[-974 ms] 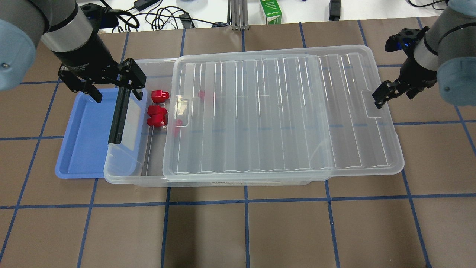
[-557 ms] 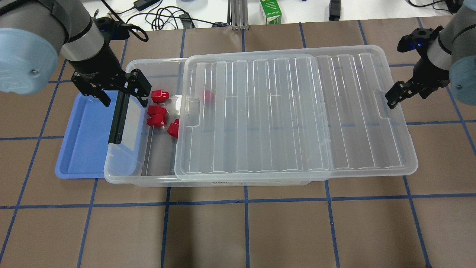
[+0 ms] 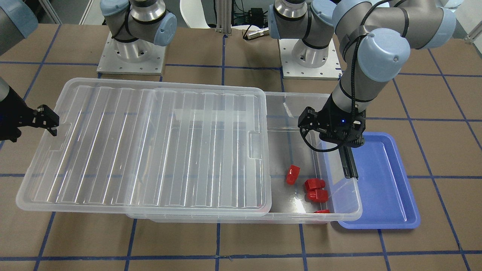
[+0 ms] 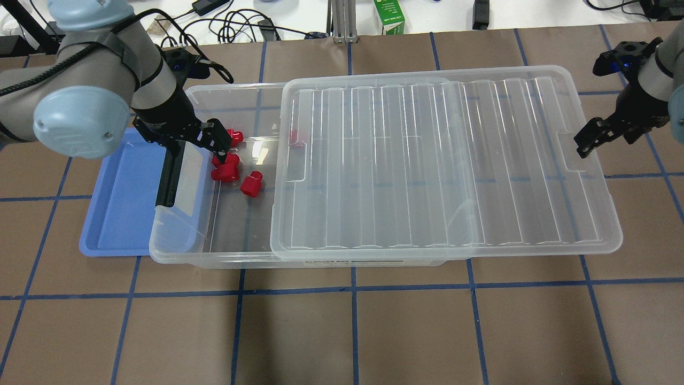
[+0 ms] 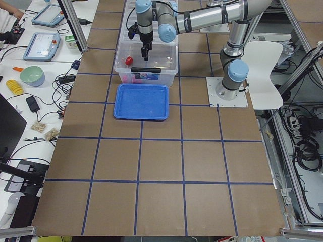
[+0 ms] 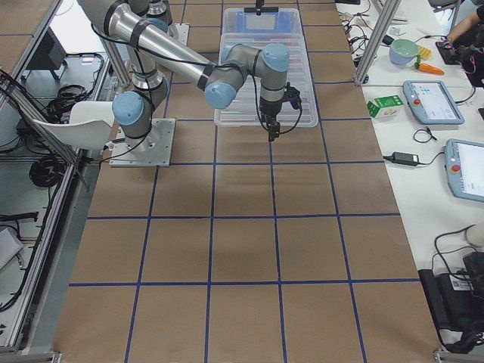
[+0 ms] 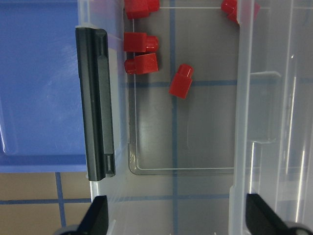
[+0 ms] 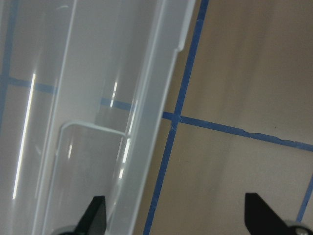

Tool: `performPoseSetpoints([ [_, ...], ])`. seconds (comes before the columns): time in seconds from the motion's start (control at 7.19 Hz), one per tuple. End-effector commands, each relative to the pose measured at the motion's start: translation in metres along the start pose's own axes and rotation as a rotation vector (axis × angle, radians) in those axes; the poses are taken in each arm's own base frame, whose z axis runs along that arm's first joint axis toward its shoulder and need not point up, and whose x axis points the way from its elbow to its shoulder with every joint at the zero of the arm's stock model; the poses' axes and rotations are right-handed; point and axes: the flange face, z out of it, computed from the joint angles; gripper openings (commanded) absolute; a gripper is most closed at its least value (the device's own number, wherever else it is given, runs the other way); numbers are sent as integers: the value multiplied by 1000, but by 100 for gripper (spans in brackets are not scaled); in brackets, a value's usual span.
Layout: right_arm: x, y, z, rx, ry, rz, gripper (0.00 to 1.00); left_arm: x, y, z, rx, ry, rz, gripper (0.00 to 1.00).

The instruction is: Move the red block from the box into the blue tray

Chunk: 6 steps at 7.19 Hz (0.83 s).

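Brown gridded counter bears the box, its lid offset sideways; the red block, glossy with a stub, lies inside near the blue tray. Left tool and right tool gape, empty.

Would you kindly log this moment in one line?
left claw: open over box | right claw: open at lid edge | red blocks: in box | blue tray: empty

Clear box, lid offset, holds 5 red blocks at its open end, which overlaps a blue tray.
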Motion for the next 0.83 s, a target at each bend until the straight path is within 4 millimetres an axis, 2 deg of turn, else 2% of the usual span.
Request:
performPoseSetpoints([
  [0.0,9,4,0,-2,2,5,100,2,-2,17,1,10,44,100],
  [0.14,10,4,0,-6,6,-4,100,1,-5,25,-11,16,102,100],
  [0.42,8,3,-5,10,-1,9,100,5,-16,55,-3,13,145,98],
  [0.56,4,1,-23,27,6,31,100,6,-21,70,-16,17,175,98],
  [0.7,3,5,-52,11,-8,35,100,11,-24,80,-29,22,186,97],
])
